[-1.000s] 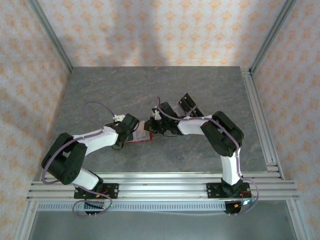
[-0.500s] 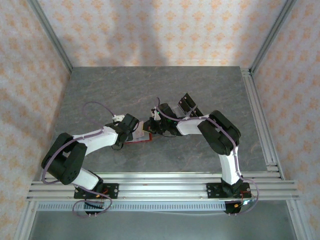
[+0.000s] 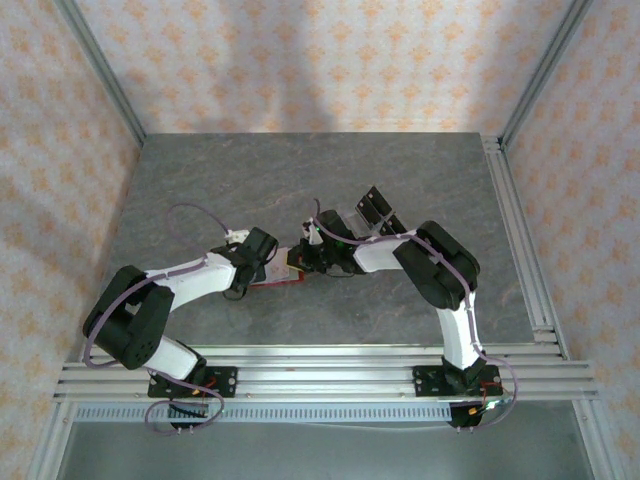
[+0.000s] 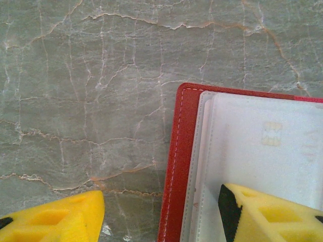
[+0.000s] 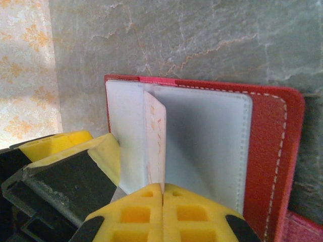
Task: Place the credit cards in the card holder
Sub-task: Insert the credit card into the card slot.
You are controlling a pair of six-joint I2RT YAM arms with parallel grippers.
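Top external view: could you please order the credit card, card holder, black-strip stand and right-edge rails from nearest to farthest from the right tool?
1. credit card, pinched in the right tool.
2. card holder, lying open just beneath and left of it.
3. black-strip stand, behind and to the right.
4. right-edge rails, far off to the right.

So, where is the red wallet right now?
In the top view the wallet lies open on the table near its middle, between the left gripper and the right gripper, which pinches a card on edge over its pale inside.
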